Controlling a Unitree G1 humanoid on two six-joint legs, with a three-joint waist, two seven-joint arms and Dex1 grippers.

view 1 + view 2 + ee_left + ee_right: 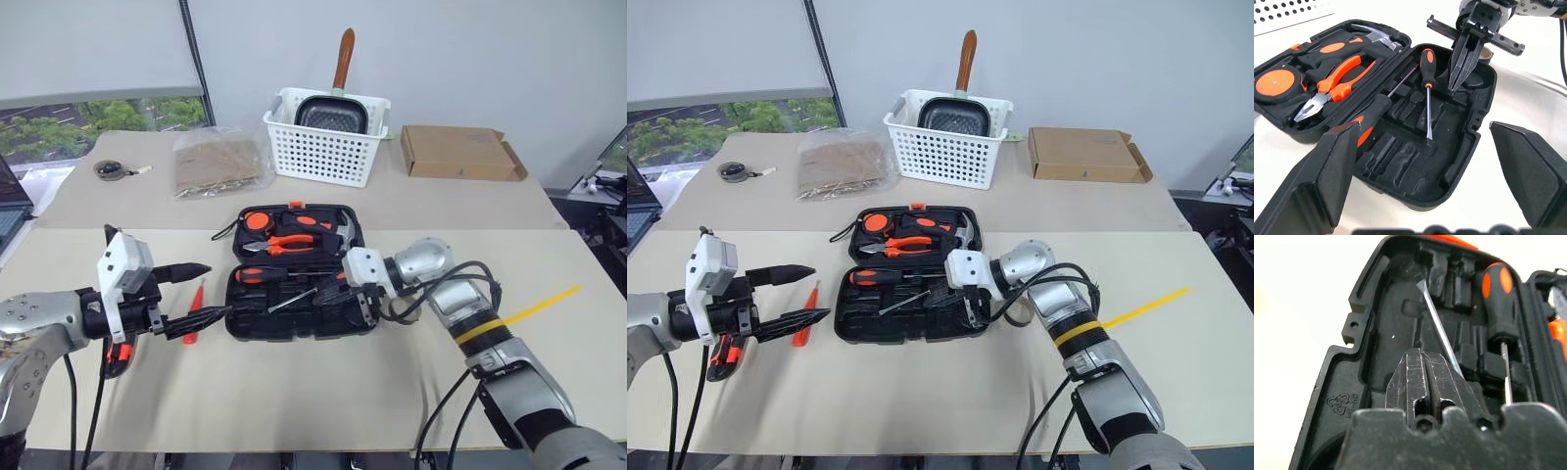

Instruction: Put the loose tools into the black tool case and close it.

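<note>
Left wrist view looks straight into the black tool case, which lies open on the bench, its lid half holding pliers, a tape measure and a hammer. In the near half of the case two screwdrivers rest: a slim one with its orange-black handle toward the hinge, lying slantwise across the moulded recesses rather than seated in them, and a thicker one lying straight along the hinge. The right gripper hangs over the case's right end with its jaws pinched fully together and nothing held between them; in the right wrist view the slim screwdriver's shaft passes just beside the jaw tips.

The left gripper hovers to the left of the case with jaws spread wide and empty. Just left of the case, an orange pen-like tool lies on the bench under those jaws, and an orange-black utility knife sits farther left of the case.

Risks, as I judge them: tools lying crooked across the recesses could stop the lid from shutting or spring the latch. The closed right jaws, so near the slim shaft, could nudge it further out of place. The thin orange tool lies flat on the bench, so a pinch may skid it away from the case.
</note>
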